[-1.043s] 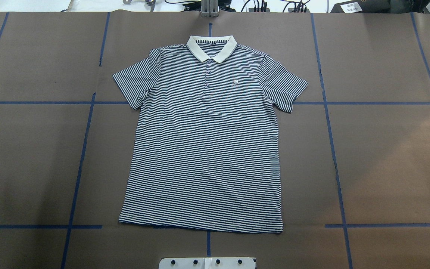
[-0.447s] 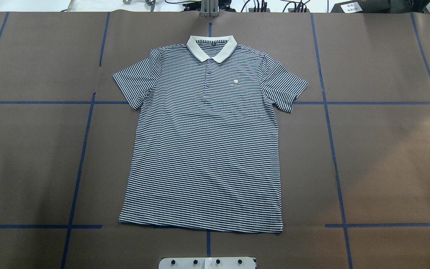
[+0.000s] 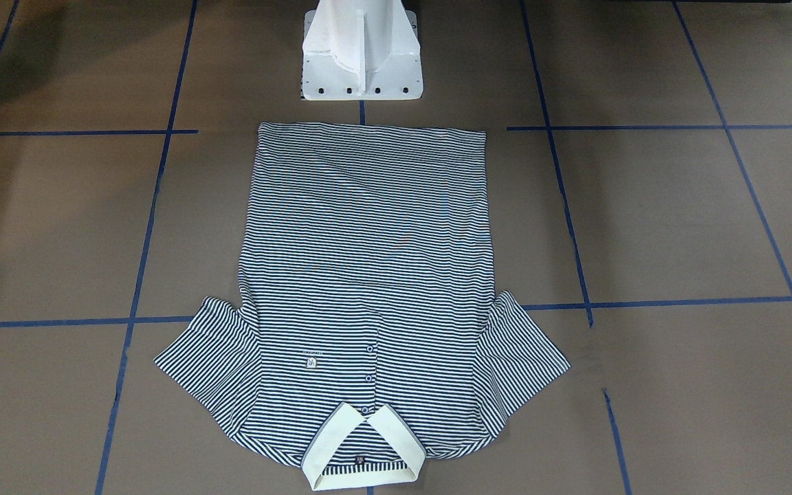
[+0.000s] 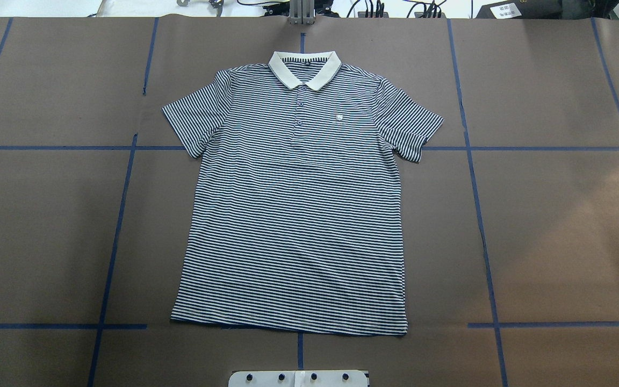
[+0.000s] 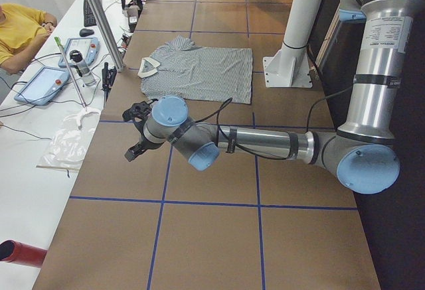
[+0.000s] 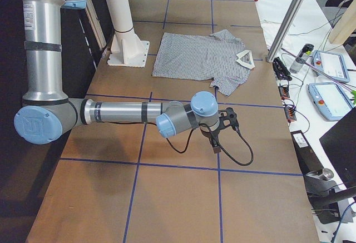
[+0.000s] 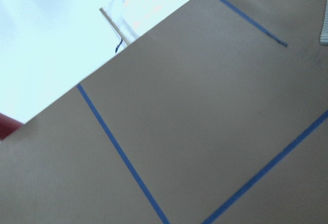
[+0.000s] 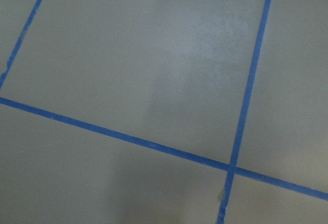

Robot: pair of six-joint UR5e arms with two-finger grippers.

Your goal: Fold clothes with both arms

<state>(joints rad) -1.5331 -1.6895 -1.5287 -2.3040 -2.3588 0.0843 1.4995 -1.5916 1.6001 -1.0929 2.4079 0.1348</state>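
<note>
No movement since before — polo shirt [image 4: 293, 215] flat, unfolded on table [image 4: 556, 226]

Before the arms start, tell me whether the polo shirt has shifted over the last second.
No. The polo shirt keeps its hem along the near blue tape line and its collar under the metal post, as before.

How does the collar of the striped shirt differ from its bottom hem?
The collar is plain cream; the hem is striped like the body. The collar lies at the end far from the white base; the hem lies next to it. The collar spreads in two pointed leaves; the hem is one nearly straight edge. Both lie flat on the brown table.
</note>
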